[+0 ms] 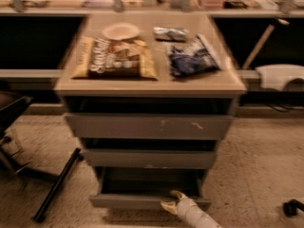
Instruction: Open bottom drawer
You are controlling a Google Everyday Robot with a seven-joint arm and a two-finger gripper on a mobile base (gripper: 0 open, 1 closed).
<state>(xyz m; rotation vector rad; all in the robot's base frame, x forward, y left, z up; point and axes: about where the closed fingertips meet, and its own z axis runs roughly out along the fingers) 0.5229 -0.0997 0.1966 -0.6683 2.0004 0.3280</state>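
Speckled floor below, the gripper sits at the bottom drawer, fingers apart across its front lip, so pull straight back, level, no twisting.

End effector near bottom centre, white arm from lower right
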